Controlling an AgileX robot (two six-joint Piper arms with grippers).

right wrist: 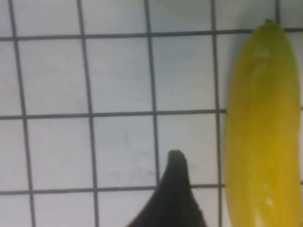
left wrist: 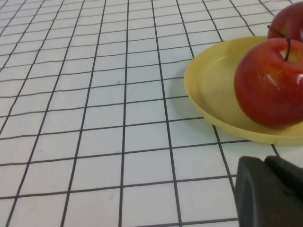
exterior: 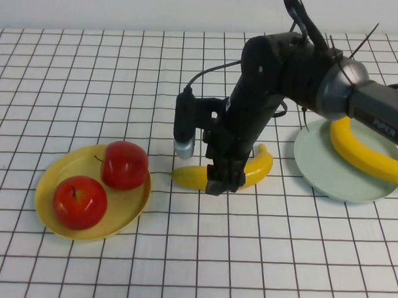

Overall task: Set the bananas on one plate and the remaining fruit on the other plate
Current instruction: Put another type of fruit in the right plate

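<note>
We see the right tool (exterior: 223, 179) spread wide, straddling the middle of the loose banana (exterior: 260, 168), whose long axis runs across the bench (exterior: 182, 266) — nothing gripped yet. The mint plate (exterior: 316, 169) lies to the right, holding the other banana (exterior: 365, 155). Both apples (exterior: 124, 165) sit in the yellow plate (exterior: 51, 176) (that half looks done). The left tool (left wrist: 270, 191), closed and empty, is parked near the yellow plate.

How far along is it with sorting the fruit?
Both apples sit on the yellow plate, and one banana lies on the green plate. The right hand is open over the second banana on the table, not yet moved. The left hand rests shut near the yellow plate.
</note>
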